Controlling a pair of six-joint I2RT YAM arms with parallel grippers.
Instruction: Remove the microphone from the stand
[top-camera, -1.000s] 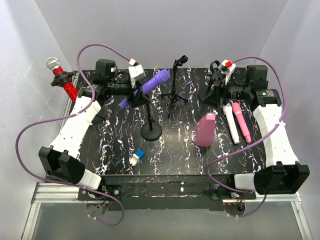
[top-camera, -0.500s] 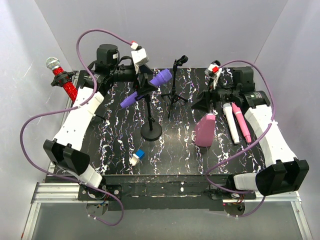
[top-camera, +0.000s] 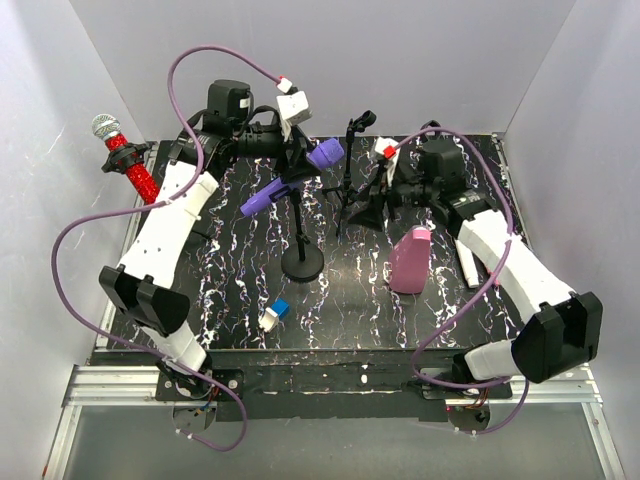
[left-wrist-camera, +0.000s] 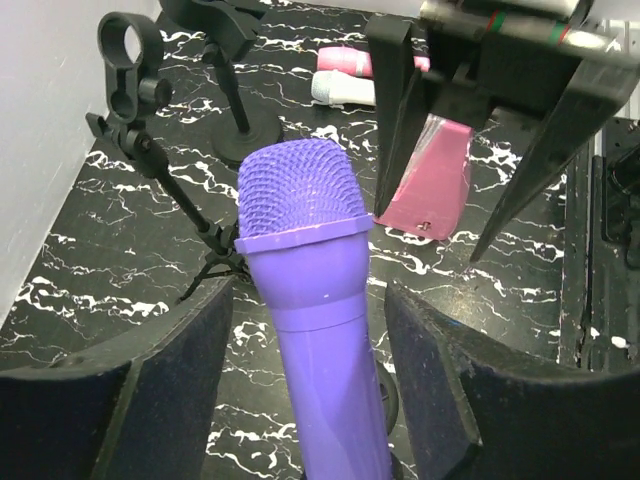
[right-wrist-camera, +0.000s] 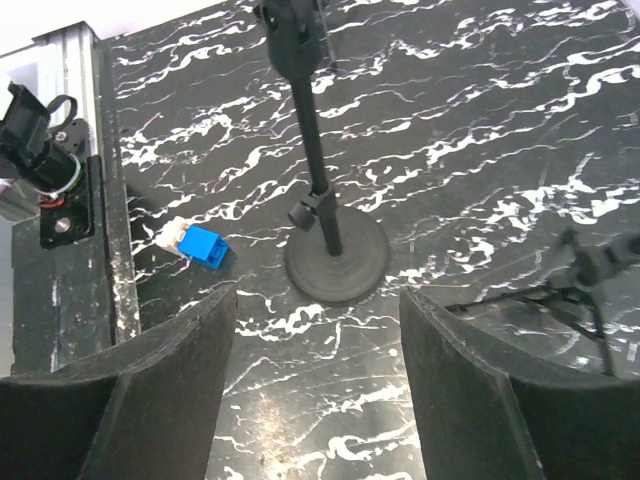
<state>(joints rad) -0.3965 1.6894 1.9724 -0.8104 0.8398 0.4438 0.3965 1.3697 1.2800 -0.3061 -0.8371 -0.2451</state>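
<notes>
Purple microphone rests tilted atop its stand, head toward 2 o'clock, near 11 o'clock on the desk; left claw gapes wide, fingers flanking the microphone at 9 and 3 o'clock, not touching; right claw, also wide, hovers at the stand's 3 o'clock.

Marbled tabletop surface: black, veined all over with white streaks.
Purple plastic microphone with mesh head: one purple shade, mesh and barrel alike.
Black round-based pole stand: plain black.
Black slim tripod stand: same black.
Pink tall plastic bottle: plain pink.
Red glittery microphone: red barrel, silver head.
Small blue-and-white block: blue one end, white the other.
Arm shells: white.
Cables: purple.
</notes>
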